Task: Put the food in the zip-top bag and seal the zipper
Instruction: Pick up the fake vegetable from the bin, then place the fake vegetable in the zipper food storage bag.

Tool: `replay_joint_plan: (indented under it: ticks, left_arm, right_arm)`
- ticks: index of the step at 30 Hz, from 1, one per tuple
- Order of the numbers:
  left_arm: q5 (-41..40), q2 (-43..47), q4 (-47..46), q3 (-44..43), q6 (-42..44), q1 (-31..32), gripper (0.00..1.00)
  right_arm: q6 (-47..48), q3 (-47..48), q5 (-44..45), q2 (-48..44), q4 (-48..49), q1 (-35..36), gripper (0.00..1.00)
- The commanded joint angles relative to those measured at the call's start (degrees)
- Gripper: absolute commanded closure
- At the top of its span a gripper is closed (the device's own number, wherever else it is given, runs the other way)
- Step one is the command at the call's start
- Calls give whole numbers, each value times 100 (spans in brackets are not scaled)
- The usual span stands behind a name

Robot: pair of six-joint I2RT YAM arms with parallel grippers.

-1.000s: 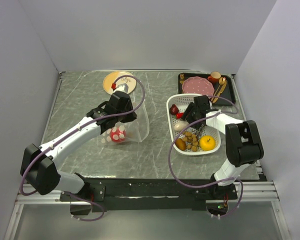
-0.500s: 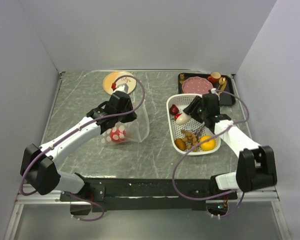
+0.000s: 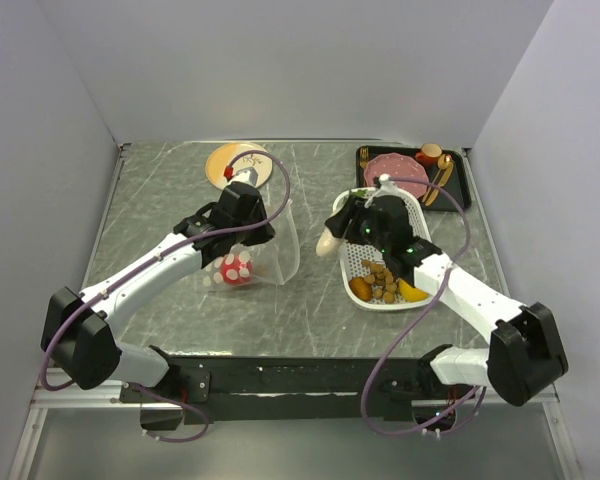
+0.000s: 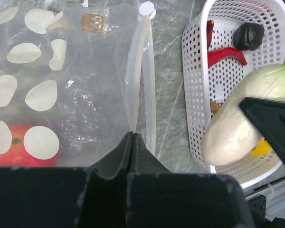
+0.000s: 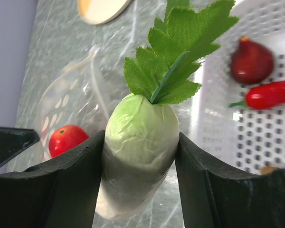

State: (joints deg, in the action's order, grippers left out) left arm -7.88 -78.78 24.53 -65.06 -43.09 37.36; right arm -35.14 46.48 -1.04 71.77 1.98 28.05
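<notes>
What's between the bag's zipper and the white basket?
Left wrist view: only bare tabletop between the zipper and the basket. The vegetable in the right hand hangs over the basket's rim.

White perforated basket (image 4: 194,85), right of centre; black tray (image 3: 464,180), far right corner, holding pink plate (image 3: 395,168) and wooden spoon (image 3: 442,175); round yellow plate (image 3: 220,160), far edge, well left of tray; grey marbled table (image 3: 160,200) beneath all
</notes>
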Motion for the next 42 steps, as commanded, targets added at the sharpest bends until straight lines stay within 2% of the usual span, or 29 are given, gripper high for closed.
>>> replay_joint_plan:
  ticks: [1, 4, 9, 14, 19, 29, 34, 38, 41, 42]
  left_arm:
    - [111, 56, -160, -253, 108, 25, 99]
    - [260, 100, -212, -201, 12, 25, 99]
    - [331, 197, -371, -77, -94, 25, 99]
    - [296, 135, -326, -148, -41, 25, 99]
    - [305, 82, -344, -209, -59, 25, 99]
    - [428, 197, -440, -200, -50, 25, 99]
    - [401, 276, -502, -148, -24, 17, 99]
    - [480, 249, -511, -192, 29, 25, 99]
    - [498, 319, -616, -148, 2, 25, 99]
    - [472, 328, -599, -156, -6, 25, 99]
  right_arm:
    - [-19, 283, -226, 284, 689, 122, 80]
    - [-134, 388, -607, 601, 1058, 252, 80]
    - [-46, 828, -731, 1084, 945, 525, 80]
    - [33, 810, -810, 1120, 1024, 736, 79]
    - [322, 828, -1495, 1322, 1041, 912, 80]
    - [779, 1117, -1970, 1823, 611, 983, 79]
    - [885, 1398, -2356, 2060, 514, 983, 75]
    - [956, 1680, -2533, 2262, 251, 983, 64]
    - [965, 1838, -2437, 2324, 14, 983, 44]
    - [947, 1830, -2201, 2229, -22, 983, 35]
